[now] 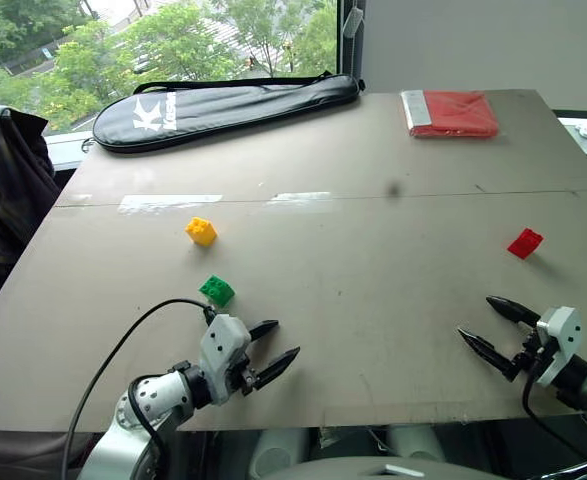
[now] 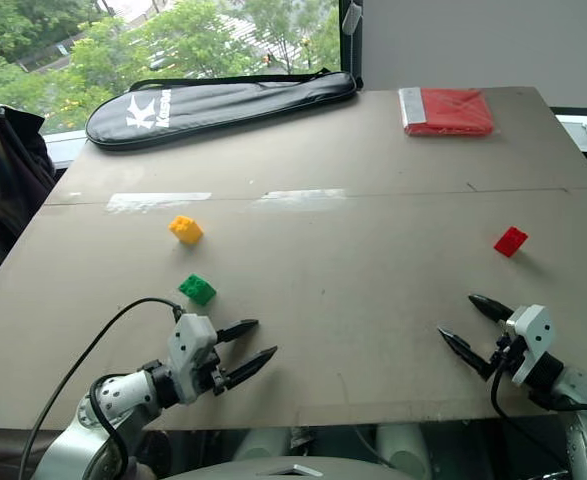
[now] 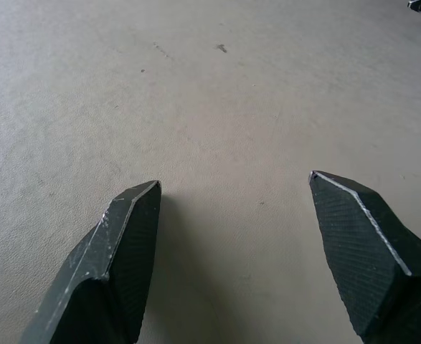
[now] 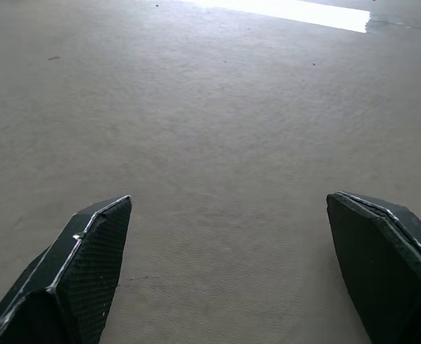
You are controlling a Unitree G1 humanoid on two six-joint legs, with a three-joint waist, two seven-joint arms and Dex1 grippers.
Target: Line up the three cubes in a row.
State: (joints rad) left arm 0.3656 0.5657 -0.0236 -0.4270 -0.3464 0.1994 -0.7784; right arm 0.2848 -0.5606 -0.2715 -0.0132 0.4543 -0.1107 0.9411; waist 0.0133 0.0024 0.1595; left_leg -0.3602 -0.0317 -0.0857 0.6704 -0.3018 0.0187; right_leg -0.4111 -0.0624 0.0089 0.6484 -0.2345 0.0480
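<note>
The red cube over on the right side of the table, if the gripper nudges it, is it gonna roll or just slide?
The red cube looks blocky and flat-sided, so it should slide or twist rather than roll. It seems small, hard plastic, so probably light and stiff. The table looks smooth, so a nudge may send it skidding.

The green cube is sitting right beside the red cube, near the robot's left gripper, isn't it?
Not quite. The green cube sits near the left gripper, but its neighbour is the yellow cube. The red cube lies far off, by the right gripper. The left eye view shows it.

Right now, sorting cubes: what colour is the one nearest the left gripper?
Green cube; left eye view.
</note>
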